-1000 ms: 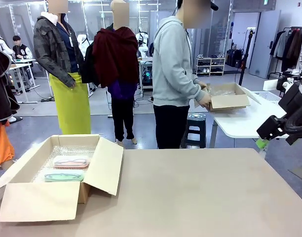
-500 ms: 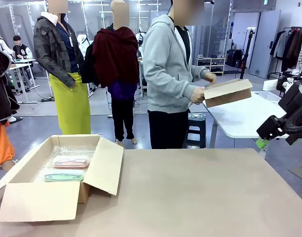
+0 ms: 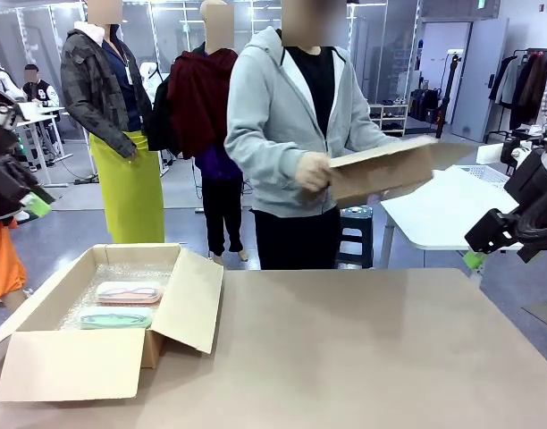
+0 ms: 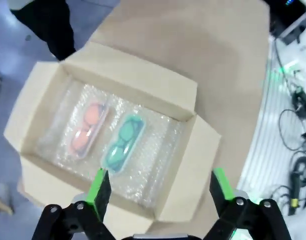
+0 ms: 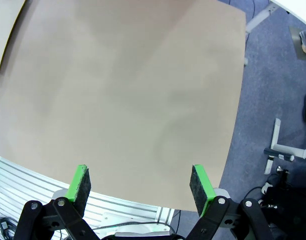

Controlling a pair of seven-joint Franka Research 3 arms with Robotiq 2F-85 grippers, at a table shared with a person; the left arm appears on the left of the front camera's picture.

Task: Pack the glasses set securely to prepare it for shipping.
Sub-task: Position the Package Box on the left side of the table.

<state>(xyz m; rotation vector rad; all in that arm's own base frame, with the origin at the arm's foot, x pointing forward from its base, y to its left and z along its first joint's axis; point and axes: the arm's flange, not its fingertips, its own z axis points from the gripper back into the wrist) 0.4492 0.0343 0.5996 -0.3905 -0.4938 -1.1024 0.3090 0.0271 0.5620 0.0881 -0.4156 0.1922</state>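
The glasses set lies on bubble wrap inside an open cardboard box [image 3: 41, 362] at the table's left: a pink case [image 3: 129, 292] behind a mint green case [image 3: 115, 317]. From above, the pink case [image 4: 88, 130] and the green case [image 4: 123, 142] lie side by side. My left gripper [image 4: 160, 187] hangs open high over the box, and shows at the picture's left edge as the left gripper [image 3: 30, 200]. My right gripper [image 5: 139, 184] is open over the bare table, and is seen off its right edge as the right gripper [image 3: 488, 243].
A person in a grey hoodie stands at the table's far side, both hands on a second cardboard box [image 3: 390, 167]. A white side table [image 3: 434, 219] stands behind on the right. The brown tabletop [image 3: 363, 349] stretches to the right of the open box.
The person has lifted the second box off the white side table and turned toward my table with it. My left arm has come into the front view at the left edge.
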